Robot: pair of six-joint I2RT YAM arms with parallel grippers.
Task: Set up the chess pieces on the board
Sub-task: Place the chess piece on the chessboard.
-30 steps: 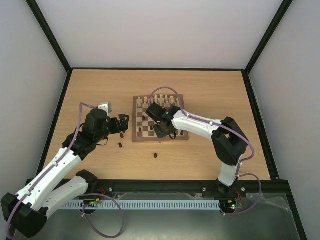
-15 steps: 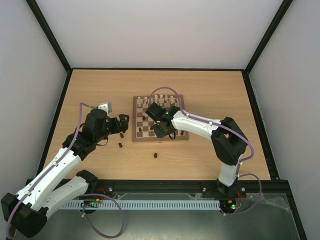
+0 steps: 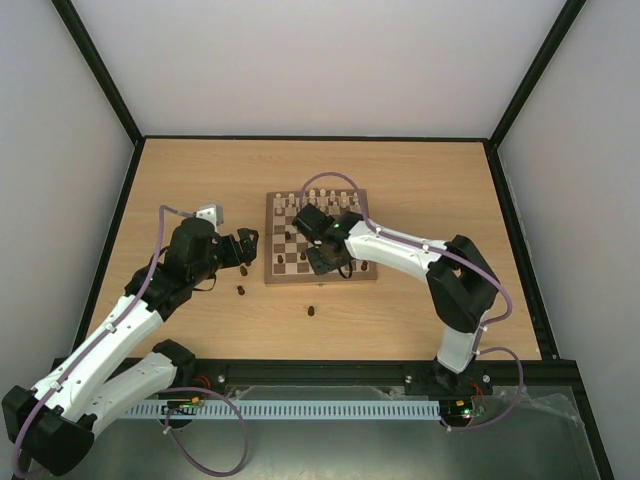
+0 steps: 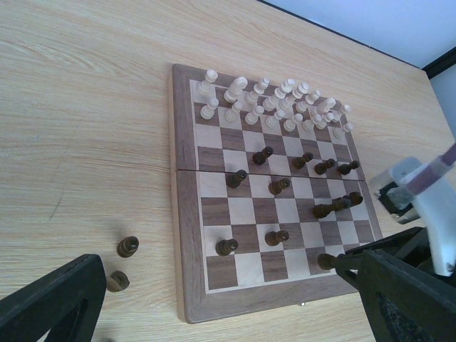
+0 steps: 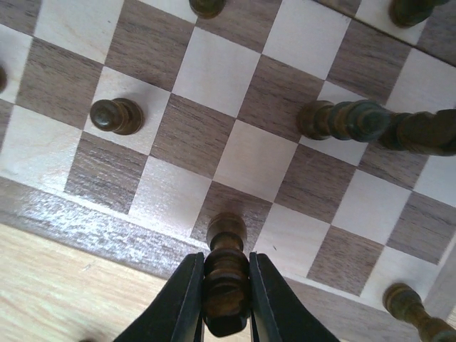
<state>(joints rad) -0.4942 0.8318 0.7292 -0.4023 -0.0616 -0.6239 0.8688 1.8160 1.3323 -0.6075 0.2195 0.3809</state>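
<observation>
Table (image 3: 190, 190): pale wood, carrying the board and a few stray pieces.
Board (image 4: 187, 235): lies flat at mid-table with its squares in plain view. All places below are given from it.
Left jaws: off the board's left edge, spread wide, holding nothing.
Right jaws: over the board's near edge row, closed on a dark piece and pinching its upper part from both sides.
Pale pieces (image 4: 274, 103): stand in two rows along the board's far edge. That side looks finished.
Dark pieces on the board (image 4: 279, 185): scattered over the middle and near rows, few on home squares. Those toward the board's right edge stand upright.
Held dark piece (image 5: 226, 231): appears upright, with its foot at a dark square in the near edge row, just inside the border. Whether the foot rests on the square cannot be told.
Stray dark pieces (image 4: 127, 246): on the table just off the board's left edge.
Step judged: seating the held piece on its back-row square.
Method advised: lower it straight until the foot sits flat and centred. Part the jaws only slightly, then lift vertically.
Hazard: a tilted release would tip the piece. Standing dark pieces are near, so sideways travel should be avoided.
</observation>
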